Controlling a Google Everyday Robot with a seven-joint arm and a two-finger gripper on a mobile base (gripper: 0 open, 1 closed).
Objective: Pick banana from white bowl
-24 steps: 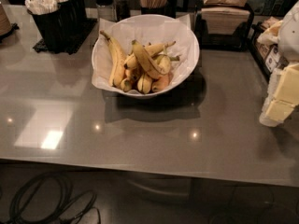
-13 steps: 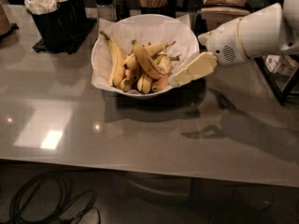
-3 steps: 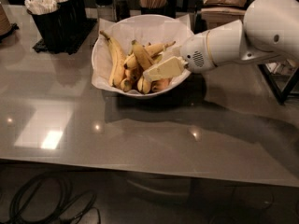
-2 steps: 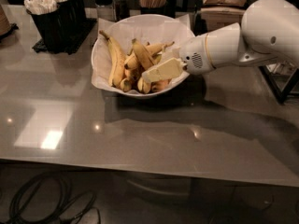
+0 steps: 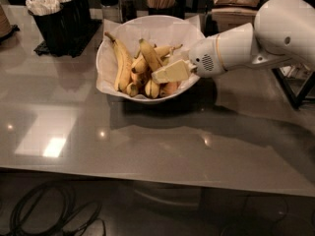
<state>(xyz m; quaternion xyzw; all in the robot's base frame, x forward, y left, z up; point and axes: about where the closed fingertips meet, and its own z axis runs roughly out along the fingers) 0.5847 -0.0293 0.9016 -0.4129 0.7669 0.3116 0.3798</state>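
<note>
Clearly shifted, pincer (image 5: 170, 73) hangs beside banana (image 5: 148, 56) inside white bowl (image 5: 167, 28); its opening cannot be told.

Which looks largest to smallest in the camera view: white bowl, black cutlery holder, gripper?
1. white bowl, widest by far.
2. black cutlery holder, though it stands farther back, so its true size is less sure.
3. gripper, reaching into the bowl over the bananas.
</note>
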